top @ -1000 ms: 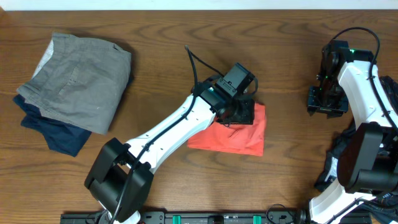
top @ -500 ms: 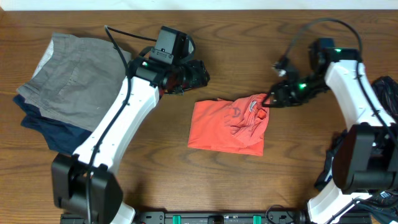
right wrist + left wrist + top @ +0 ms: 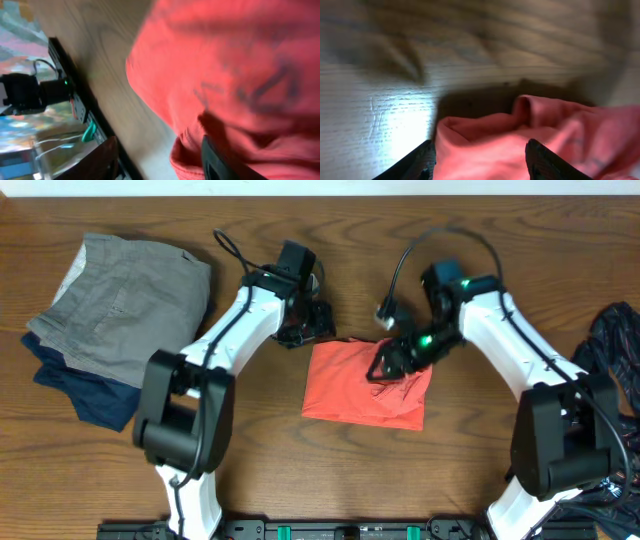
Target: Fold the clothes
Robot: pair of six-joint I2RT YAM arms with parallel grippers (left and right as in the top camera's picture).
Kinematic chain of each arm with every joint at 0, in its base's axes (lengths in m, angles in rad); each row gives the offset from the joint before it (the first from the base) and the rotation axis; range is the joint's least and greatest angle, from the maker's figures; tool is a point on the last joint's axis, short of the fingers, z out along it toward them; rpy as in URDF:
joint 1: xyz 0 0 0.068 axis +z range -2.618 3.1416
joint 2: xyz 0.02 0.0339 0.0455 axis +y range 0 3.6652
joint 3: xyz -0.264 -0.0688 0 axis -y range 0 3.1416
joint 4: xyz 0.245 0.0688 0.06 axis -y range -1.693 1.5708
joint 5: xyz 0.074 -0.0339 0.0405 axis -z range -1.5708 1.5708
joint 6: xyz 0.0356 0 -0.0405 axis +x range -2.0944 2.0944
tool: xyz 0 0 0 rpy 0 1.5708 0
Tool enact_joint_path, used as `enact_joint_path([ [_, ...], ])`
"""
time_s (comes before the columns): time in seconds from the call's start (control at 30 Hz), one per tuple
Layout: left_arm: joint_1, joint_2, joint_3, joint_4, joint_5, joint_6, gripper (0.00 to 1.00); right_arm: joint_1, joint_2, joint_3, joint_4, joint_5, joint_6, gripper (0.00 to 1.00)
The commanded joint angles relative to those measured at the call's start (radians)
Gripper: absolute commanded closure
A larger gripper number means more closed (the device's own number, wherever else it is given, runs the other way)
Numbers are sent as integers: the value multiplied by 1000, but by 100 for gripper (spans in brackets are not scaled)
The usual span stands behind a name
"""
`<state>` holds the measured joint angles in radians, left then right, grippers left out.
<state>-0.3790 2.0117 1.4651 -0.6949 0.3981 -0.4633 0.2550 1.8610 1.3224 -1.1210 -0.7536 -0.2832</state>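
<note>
Wood-grain desk [image 3: 480,240] carries everything. Nearest, a black rail [image 3: 330,530] with green clips lies along the front edge, between the two arm bases.

Past it, at mid-desk, the shirt [image 3: 352,395] lies folded into a compact coral-red block. Its near edge is straight and flat. Its far part is rumpled, with dark lettering showing on the right side.

The left gripper [image 3: 312,330] sits at the shirt's far left corner. In its wrist view the fingers [image 3: 422,161] stand wide apart, low over the cloth. A raised ridge of red fabric lies just beyond the gap, with bare wood behind it. The gripper has hold of nothing. Whether the tips touch the cloth cannot be told.

The right gripper [image 3: 385,365] is over the shirt's far right part, its arm coming in from the right. Its wrist view is blurred. The fingers [image 3: 220,161] are spread wide, and red cloth with faint dark marks covers only the right part of the view, with bare wood and the black rail at left. They are not clamped on anything.

At the desk's far left, well apart from the shirt, a folded grey garment [image 3: 125,305] rests on a navy one [image 3: 85,395]. A black garment [image 3: 610,335] lies at the right edge, partly cut off by the frame.
</note>
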Motion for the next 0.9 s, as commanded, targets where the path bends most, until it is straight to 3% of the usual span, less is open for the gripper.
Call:
enact_joint_path([
  [0.0, -2, 58, 9, -7, 14, 18, 41, 24, -15, -89, 7, 40, 53, 52],
  [0.3, -11, 107, 3, -173, 12, 18, 41, -23, -15, -225, 30, 551, 337, 56],
  [0.5, -37, 108, 1, -397, 13, -19, 56, -56, -15, -225, 197, 700, 339, 52],
  [0.63, -89, 105, -5, -522, 12, -105, 58, -69, -15, -225, 391, 861, 339, 48],
  [0.77, -110, 71, -5, -514, -44, -173, 59, -80, -16, -197, 445, 938, 339, 48],
  [0.87, -100, 7, -3, -466, -106, -193, 59, -91, -26, -131, 380, 964, 339, 49],
])
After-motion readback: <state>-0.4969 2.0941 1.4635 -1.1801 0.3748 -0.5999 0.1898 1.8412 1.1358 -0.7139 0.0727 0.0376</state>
